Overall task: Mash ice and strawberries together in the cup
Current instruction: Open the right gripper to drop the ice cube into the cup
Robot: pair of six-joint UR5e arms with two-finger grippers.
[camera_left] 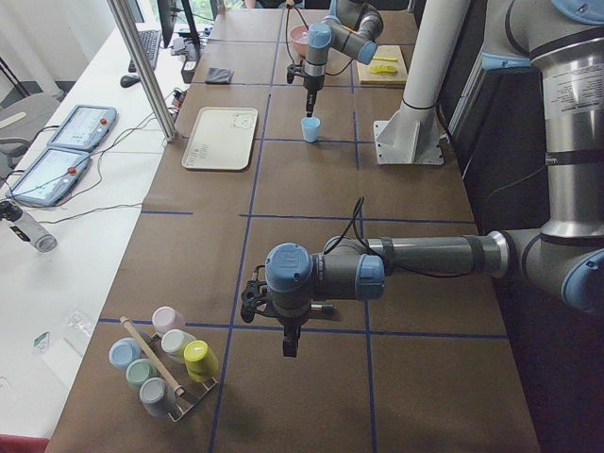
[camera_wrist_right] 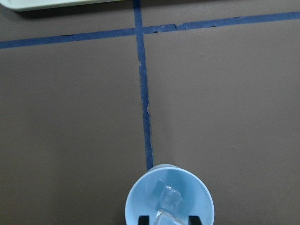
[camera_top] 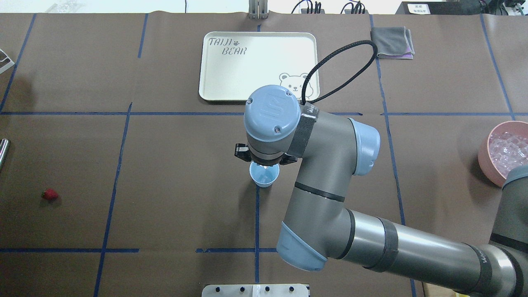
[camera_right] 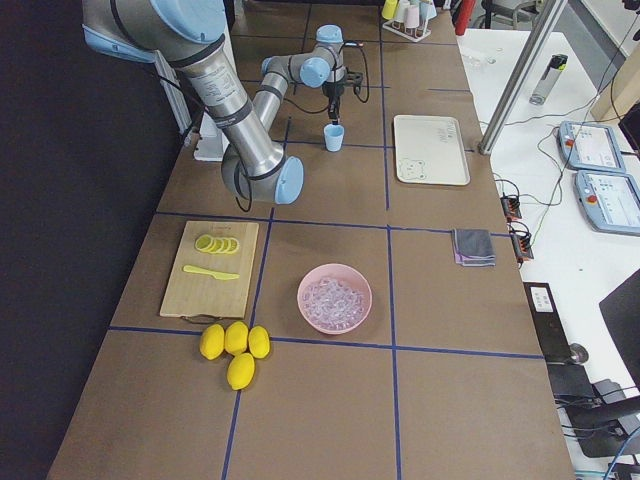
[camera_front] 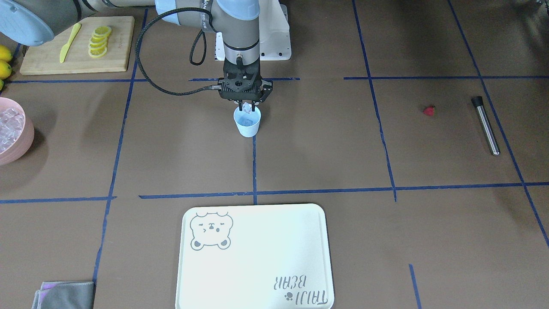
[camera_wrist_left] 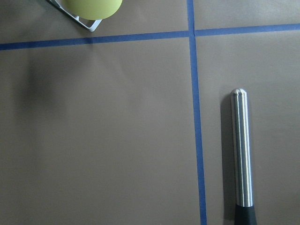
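Note:
The light blue cup (camera_front: 247,124) stands mid-table on a blue tape line; it also shows in the overhead view (camera_top: 264,178). My right gripper (camera_front: 247,108) hangs straight over its mouth, opening to release a small clear ice cube (camera_front: 246,106). In the right wrist view another ice cube (camera_wrist_right: 170,198) lies in the cup (camera_wrist_right: 140,199). The red strawberry (camera_front: 429,110) lies on the table far to my left (camera_top: 49,194), beside a steel muddler (camera_front: 485,125). My left gripper (camera_left: 288,344) hovers over the muddler (camera_wrist_left: 241,150); I cannot tell whether it is open or shut.
A pink bowl (camera_front: 28,134) of ice stands at my right. A wooden board (camera_front: 116,51) holds lemon slices and a yellow knife. A white bear tray (camera_front: 257,257) and a grey cloth (camera_front: 64,294) lie on the far side. A rack of pastel cups (camera_left: 165,363) stands at the left end.

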